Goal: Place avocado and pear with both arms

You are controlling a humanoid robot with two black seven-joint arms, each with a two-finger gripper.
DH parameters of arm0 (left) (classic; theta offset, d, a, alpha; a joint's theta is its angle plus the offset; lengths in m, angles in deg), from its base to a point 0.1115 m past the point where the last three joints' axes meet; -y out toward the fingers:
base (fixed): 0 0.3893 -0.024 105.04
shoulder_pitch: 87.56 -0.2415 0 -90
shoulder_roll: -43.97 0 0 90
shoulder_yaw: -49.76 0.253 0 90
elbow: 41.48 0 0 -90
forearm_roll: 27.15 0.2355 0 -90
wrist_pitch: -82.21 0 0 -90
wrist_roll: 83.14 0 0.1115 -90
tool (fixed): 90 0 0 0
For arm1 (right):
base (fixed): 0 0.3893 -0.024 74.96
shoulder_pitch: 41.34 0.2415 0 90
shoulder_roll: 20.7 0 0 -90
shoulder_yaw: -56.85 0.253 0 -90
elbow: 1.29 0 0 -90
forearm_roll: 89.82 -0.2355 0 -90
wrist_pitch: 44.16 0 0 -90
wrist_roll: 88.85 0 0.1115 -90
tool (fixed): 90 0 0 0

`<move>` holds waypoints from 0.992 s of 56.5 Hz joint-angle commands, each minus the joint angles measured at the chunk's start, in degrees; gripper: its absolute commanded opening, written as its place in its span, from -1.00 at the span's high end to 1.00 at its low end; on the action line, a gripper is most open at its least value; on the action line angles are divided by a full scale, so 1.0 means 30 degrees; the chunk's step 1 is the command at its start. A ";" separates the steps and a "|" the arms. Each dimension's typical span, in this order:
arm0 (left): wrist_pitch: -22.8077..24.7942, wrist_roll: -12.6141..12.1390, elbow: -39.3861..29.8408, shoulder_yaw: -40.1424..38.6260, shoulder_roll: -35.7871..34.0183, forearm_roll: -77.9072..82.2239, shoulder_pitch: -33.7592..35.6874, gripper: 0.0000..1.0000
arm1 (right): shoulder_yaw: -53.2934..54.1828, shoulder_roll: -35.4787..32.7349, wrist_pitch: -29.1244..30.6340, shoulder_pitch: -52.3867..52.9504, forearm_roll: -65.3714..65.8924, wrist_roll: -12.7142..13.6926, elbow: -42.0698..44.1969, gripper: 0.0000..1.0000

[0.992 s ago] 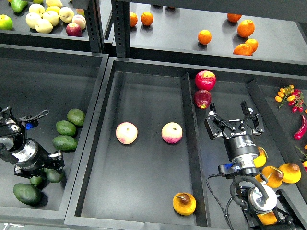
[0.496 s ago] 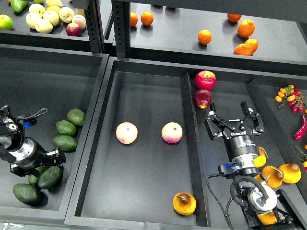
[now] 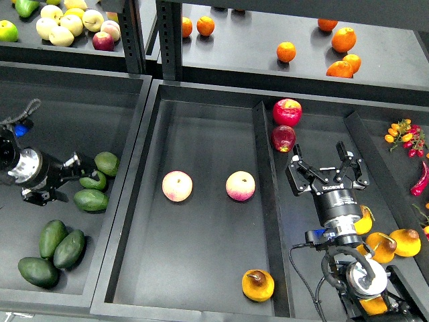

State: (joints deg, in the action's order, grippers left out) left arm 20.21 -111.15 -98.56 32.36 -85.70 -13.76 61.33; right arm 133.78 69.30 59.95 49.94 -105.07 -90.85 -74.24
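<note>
Three dark green avocados point(image 3: 52, 238) lie at the front of the left bin point(image 3: 67, 111); none is held. My left gripper point(image 3: 74, 178) is open and empty, further back, right beside the lighter olive-green avocados point(image 3: 90, 200), with one fingertip above the middle one. An orange-yellow pear point(image 3: 257, 285) with a brown stem lies at the front right of the middle tray point(image 3: 201, 121). My right gripper point(image 3: 326, 168) is open and empty, held over the right compartment, well behind the pear.
Two pink-and-yellow round fruits point(image 3: 177, 186) lie mid-tray. Two red apples point(image 3: 286, 112) sit behind my right gripper. More orange-yellow pears point(image 3: 405, 241) lie by my right arm. Oranges point(image 3: 343, 40) and pale apples point(image 3: 60, 27) are on the back shelf. Chillies point(image 3: 421, 178) lie far right.
My left gripper has left the dark avocados at the front and moved back toward the olive ones. Two dark avocados now lie uncovered side by side. The right arm has not moved.
</note>
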 commanded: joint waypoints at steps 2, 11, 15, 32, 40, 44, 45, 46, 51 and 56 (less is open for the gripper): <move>0.0002 0.0004 -0.1100 -0.3046 0.0214 -0.2002 -0.1173 -0.84 | -0.0040 0.0000 -0.0015 -0.0016 0.0014 0.0870 0.0001 -0.99; 0.0002 0.0004 -0.2155 -0.7379 0.1531 -0.3205 -0.3749 -0.84 | -0.0537 0.0000 0.0043 -0.0074 0.0014 0.3182 0.0030 -0.99; 0.0002 0.0004 -0.2302 -0.9750 0.2759 -0.3234 -0.5300 -0.84 | -0.0859 0.0000 0.0131 -0.0103 0.0014 0.4150 0.0030 -0.99; 0.0002 0.0004 -0.4204 -1.7897 0.9380 -0.3234 -1.1600 -0.84 | -0.1153 -0.2927 0.0278 -0.0631 -0.0162 0.8015 -0.0029 -0.99; 0.0002 0.0004 -0.5611 -1.9980 1.1989 -0.3234 -1.3301 -0.85 | -0.1212 -0.4012 0.0278 -0.0748 -0.0191 0.9999 -0.0087 -0.99; 0.0002 0.0004 -0.6227 -2.0743 1.3192 -0.3234 -1.3830 -0.86 | -0.1241 -0.4511 0.0278 -0.0748 -0.0191 0.9999 -0.0087 -0.99; 0.0002 0.0004 -0.6344 -2.0947 1.3222 -0.3234 -1.3918 -0.86 | -0.1241 -0.4685 0.0278 -0.0748 -0.0191 0.9999 -0.0029 -0.99; 0.0002 0.0004 -0.6374 -2.1036 1.3222 -0.3234 -1.3947 -0.86 | -0.1241 -0.4774 0.0278 -0.0748 -0.0191 0.9999 -0.0029 -0.99; -0.0219 0.0004 -0.6667 -2.1652 1.3222 -0.3263 -1.4328 -0.86 | -0.1300 -0.5507 0.0278 -0.0777 -0.0220 0.9999 -0.0029 -0.99; -0.1302 0.0004 -0.6989 -2.1652 1.3222 -0.3263 -1.4621 -0.92 | -0.1825 -0.6209 0.0278 -0.0748 -0.0220 0.9999 0.0030 -0.99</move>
State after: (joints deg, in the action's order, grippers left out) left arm 19.35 -111.13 -118.45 -32.10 -46.18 -23.46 18.60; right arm 129.79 53.09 60.80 47.61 -105.70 -60.87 -74.34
